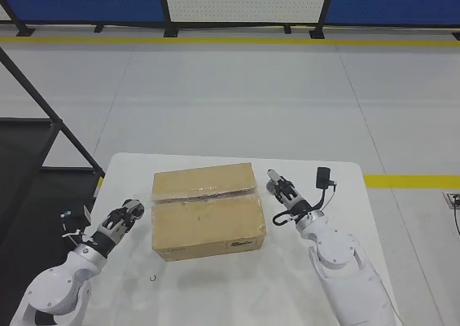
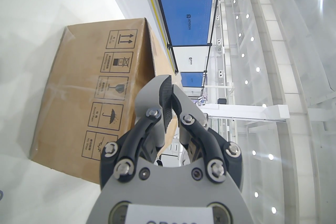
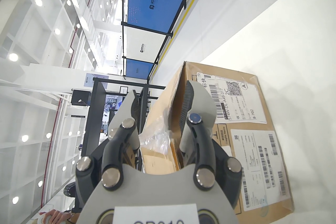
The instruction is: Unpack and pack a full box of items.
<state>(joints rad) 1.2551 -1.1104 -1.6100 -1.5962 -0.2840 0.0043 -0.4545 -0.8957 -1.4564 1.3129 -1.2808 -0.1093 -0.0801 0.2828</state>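
Left tool (image 2: 170, 85) pinched closed, empty, right tool (image 3: 161, 88) wide open beside box (image 1: 207, 213)

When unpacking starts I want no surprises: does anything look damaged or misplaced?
Clear tape on the cardboard box, along its top seam, is crumpled and peeling up. A small dark curled scrap lies loose on the table.

box (image 2: 78, 78) side: handling pictograms (image 2: 113, 88); other side: barcode labels (image 3: 236, 101), QR code (image 3: 233, 88)

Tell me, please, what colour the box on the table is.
The cardboard box is plain brown, clearest in the top view.
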